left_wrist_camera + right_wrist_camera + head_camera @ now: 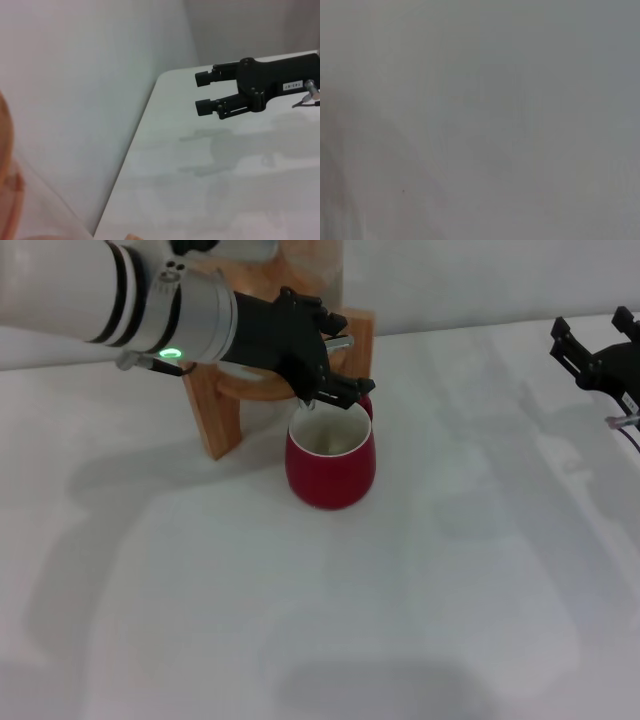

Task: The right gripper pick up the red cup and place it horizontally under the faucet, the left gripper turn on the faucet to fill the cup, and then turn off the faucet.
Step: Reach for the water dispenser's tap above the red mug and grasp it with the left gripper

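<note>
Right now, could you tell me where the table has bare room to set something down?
The white table is bare in front of the red cup, and between the cup and the right tool. It is crowded by the wooden stand, where the left tool hangs over the cup.

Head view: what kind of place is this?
Probably a lab test bench, not a kitchen: bare white table, plain wall behind, and one wooden stand with the faucet above a red cup.

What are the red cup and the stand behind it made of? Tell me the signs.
The red cup looks like glazed ceramic: smooth rounded wall with a soft sheen and a pale inside. The stand looks like light unpainted wood: tan, matte, thick flat legs. Neither can be confirmed by sight alone.
</note>
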You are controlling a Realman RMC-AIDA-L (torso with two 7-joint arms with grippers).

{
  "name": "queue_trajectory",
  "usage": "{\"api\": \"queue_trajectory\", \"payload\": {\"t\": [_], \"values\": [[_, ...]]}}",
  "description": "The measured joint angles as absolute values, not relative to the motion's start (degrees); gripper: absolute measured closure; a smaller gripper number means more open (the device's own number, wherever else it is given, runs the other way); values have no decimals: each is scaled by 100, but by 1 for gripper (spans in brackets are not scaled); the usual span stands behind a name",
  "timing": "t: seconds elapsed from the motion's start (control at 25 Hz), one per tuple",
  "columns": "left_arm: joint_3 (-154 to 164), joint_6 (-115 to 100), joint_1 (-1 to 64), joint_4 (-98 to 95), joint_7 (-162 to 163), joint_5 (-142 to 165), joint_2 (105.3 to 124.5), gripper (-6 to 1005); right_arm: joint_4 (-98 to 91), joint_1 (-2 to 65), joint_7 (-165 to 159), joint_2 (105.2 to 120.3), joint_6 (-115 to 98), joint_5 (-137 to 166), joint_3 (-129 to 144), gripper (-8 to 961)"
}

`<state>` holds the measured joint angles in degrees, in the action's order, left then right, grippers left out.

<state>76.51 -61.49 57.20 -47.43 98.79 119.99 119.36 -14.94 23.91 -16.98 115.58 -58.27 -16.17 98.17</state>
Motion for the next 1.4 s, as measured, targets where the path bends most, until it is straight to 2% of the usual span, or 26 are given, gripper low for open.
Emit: {"api": "queue_trajectory", "payload": {"t": [1.4], "values": [[7769,-6071,5734,-4731,9639,12077,11926,179,-1482,2373,-1730,11558,-5827,-1617,9808,124]]}}
